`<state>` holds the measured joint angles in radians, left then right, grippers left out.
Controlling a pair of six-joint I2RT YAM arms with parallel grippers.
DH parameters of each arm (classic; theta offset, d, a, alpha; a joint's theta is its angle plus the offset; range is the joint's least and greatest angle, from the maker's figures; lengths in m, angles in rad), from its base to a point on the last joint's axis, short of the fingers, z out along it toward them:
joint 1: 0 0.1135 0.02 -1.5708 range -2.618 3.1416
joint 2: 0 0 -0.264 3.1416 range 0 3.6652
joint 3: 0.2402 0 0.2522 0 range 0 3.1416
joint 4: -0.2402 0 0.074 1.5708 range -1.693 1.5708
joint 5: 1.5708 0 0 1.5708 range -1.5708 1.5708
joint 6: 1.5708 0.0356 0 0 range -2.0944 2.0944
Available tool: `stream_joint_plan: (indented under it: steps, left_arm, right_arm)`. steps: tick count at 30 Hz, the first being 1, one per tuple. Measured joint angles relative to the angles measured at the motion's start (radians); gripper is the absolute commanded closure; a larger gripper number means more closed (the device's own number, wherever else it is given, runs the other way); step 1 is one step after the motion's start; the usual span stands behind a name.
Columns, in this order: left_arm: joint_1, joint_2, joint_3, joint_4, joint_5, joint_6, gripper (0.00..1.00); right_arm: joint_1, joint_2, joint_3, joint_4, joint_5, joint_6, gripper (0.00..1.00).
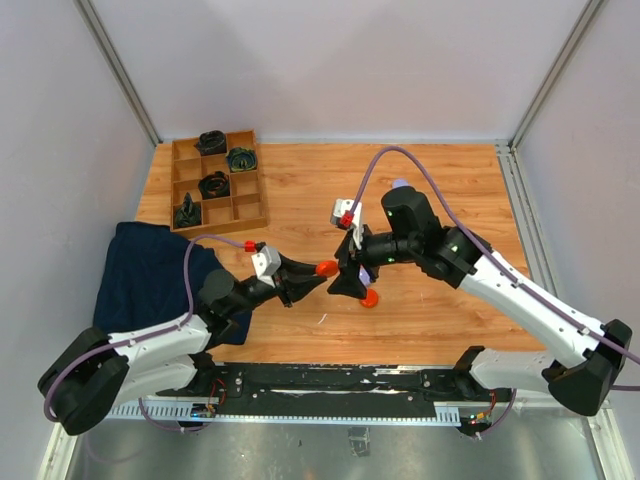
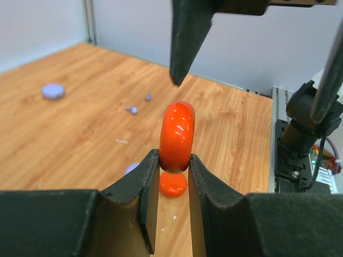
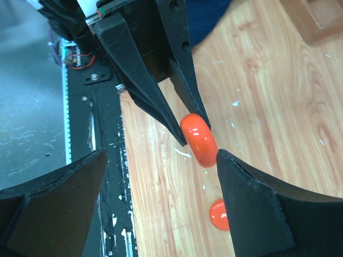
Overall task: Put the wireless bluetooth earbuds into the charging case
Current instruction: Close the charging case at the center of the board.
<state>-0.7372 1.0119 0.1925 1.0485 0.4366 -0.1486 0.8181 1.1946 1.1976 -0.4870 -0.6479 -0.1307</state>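
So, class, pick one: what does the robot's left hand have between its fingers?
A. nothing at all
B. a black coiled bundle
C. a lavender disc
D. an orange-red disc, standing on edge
D: in the left wrist view the left hand is closed on an orange-red disc, pinched at its lower rim and standing on edge.

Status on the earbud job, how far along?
Done: nothing seated that I can see. In hand: left tool clamps the glossy orange-red round disc, apparently the case, on edge; right tool open close by, empty. Left: tiny lavender plastic earbuds lie loose on the wooden table.
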Motion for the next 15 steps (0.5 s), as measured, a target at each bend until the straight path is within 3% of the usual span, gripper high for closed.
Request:
stream_joint_plan:
  steps: [7, 15]
  left_arm:
    - [0.0, 0.038, 0.099, -0.25, -0.06, -0.175, 1.0]
    - [0.0, 0.232, 0.278, -0.641, -0.158, -0.403, 1.0]
  right_arm:
    - [-0.029, -0.054, -0.087, 0.026, 0.16, 0.069, 0.15]
    - [-0.1, -0.075, -0.257, 0.085, 0.269, 0.179, 0.15]
